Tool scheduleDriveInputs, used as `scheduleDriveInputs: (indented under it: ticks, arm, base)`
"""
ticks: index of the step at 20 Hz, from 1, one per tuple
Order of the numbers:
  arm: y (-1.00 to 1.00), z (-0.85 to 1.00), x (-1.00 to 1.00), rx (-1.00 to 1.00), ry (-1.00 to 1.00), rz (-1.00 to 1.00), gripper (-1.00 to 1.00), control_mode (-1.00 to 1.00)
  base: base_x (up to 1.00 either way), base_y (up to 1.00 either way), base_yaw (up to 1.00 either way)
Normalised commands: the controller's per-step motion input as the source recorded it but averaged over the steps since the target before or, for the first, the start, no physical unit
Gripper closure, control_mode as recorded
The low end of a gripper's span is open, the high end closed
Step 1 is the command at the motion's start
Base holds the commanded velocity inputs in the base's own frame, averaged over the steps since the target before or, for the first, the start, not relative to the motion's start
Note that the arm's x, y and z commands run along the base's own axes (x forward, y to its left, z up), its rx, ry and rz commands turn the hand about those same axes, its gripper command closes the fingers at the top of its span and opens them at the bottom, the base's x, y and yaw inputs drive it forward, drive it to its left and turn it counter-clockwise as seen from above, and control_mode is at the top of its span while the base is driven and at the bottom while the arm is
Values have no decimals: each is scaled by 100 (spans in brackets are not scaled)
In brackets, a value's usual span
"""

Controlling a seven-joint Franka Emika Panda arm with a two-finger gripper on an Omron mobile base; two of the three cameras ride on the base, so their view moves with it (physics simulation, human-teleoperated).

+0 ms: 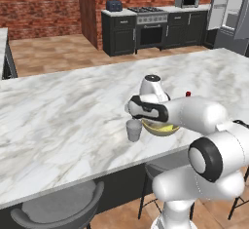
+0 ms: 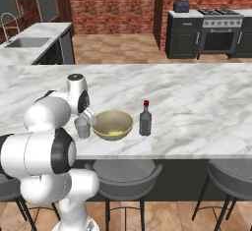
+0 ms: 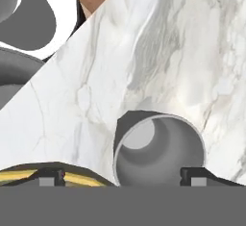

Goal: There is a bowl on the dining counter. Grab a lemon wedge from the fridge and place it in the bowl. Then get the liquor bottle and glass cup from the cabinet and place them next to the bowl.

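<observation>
The glass cup (image 1: pixel 133 129) (image 2: pixel 82 127) (image 3: pixel 158 148) stands upright on the dining counter (image 1: pixel 63 121) (image 2: pixel 197 102), close beside the tan bowl (image 1: pixel 156 128) (image 2: pixel 112 123) (image 3: pixel 29 171). A yellow lemon wedge (image 1: pixel 166 128) (image 2: pixel 114 133) lies inside the bowl. On the bowl's other side stands the liquor bottle (image 2: pixel 145 119), dark with a red cap (image 1: pixel 188 94). My gripper (image 1: pixel 134 118) (image 2: pixel 89 116) (image 3: pixel 120 178) hovers just above the cup, open, fingertips (image 3: pixel 193 177) spread wide and holding nothing.
Grey bar stools (image 1: pixel 58 208) (image 2: pixel 123 171) are tucked under the counter's near edge. Beyond the counter lie black kitchen cabinets with a stove (image 1: pixel 148 23) (image 2: pixel 219 28), a sink worktop (image 2: pixel 24 42) and the fridge (image 1: pixel 233 13).
</observation>
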Motion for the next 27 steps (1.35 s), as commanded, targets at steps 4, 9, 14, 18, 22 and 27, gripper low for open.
scheduleDriveInputs:
  ticks: [4, 9, 14, 18, 22, 27]
  arm:
    - [-11, 100, -39, 0, 0, -1, -100, -100]
    - [-18, 97, -49, 0, 0, -1, -100, -100]
    - [-37, 89, -64, 0, 0, -3, -100, -100]
    - [-44, 68, -82, 0, 0, 0, -100, -100]
    - [-42, 52, -98, 0, 0, 0, -100, -100]
    - [-39, 29, -99, 0, -3, 0, -100, -100]
  base:
    - [0, 0, 0]
    - [0, 0, 0]
    - [0, 0, 0]
    - [0, 0, 0]
    - [0, 0, 0]
    - [0, 0, 0]
